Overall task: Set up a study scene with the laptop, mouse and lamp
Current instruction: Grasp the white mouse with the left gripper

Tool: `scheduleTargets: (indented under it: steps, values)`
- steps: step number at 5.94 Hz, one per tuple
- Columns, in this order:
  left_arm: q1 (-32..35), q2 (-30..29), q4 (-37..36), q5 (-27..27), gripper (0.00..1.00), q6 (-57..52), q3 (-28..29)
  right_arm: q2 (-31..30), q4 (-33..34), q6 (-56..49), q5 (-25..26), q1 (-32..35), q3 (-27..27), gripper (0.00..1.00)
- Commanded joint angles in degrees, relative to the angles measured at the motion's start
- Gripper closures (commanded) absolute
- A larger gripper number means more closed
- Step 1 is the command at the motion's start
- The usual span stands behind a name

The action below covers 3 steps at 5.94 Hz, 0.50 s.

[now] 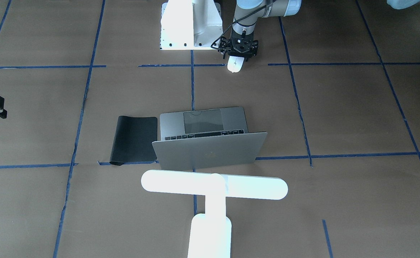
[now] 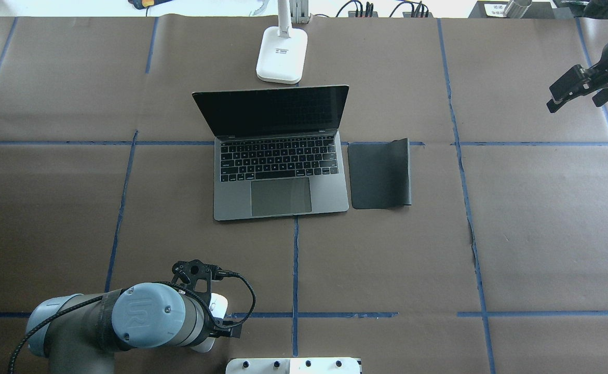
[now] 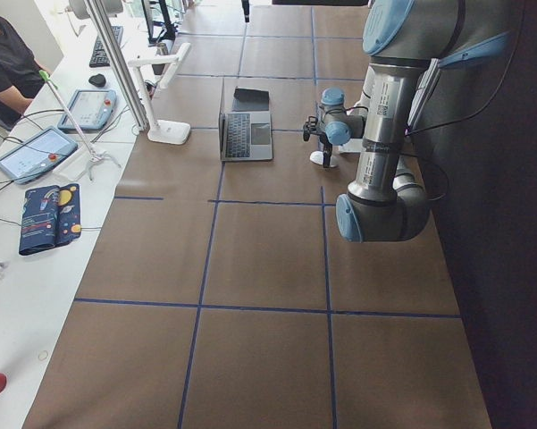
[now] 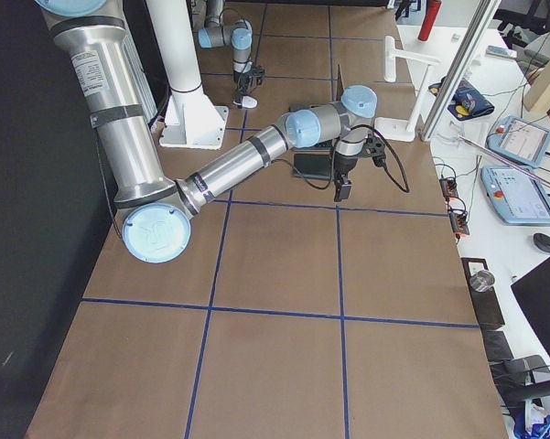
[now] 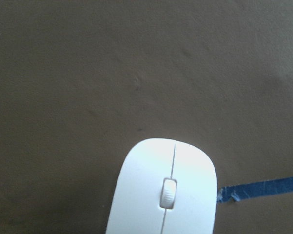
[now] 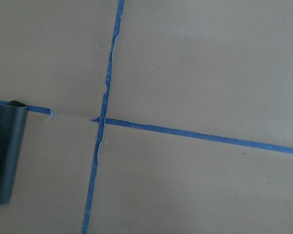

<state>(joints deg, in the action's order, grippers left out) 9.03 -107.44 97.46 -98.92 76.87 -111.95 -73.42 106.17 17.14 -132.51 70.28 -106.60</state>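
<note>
- The thin silver-grey metal laptop [image 2: 281, 171] stands open; seen from overhead, the white T-shaped lamp [image 1: 214, 186] is at its twelve o'clock and a black rectangular mat [image 2: 379, 174] just beside it at three.
- The small glossy white oval mouse [image 1: 235, 64] is well apart at seven o'clock.
- The left gripper [image 1: 238, 56] is over the mouse's rear; I cannot tell whether it grips the mouse.
- The right gripper [image 2: 576, 93] hangs at two o'clock; its jaws stand wide open.

Robotics lab, no question: two industrial arms [image 4: 119, 128] flanking a white pedestal [image 4: 192, 119], a table [image 3: 268, 268] wrapped in brown paper and gridded with blue tape [image 1: 52, 66], teach pendants [image 3: 37, 152] on the side bench [image 3: 18, 295], an operator [image 3: 4, 54] seated there.
</note>
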Motion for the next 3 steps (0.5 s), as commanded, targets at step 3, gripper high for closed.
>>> scheduleTargets:
  steps: [3]
  values:
    - [1.6, -0.05, -0.25, 0.13, 0.92, 0.03, -1.25, 0.12, 0.0, -0.01, 0.15, -0.05, 0.08, 0.0]
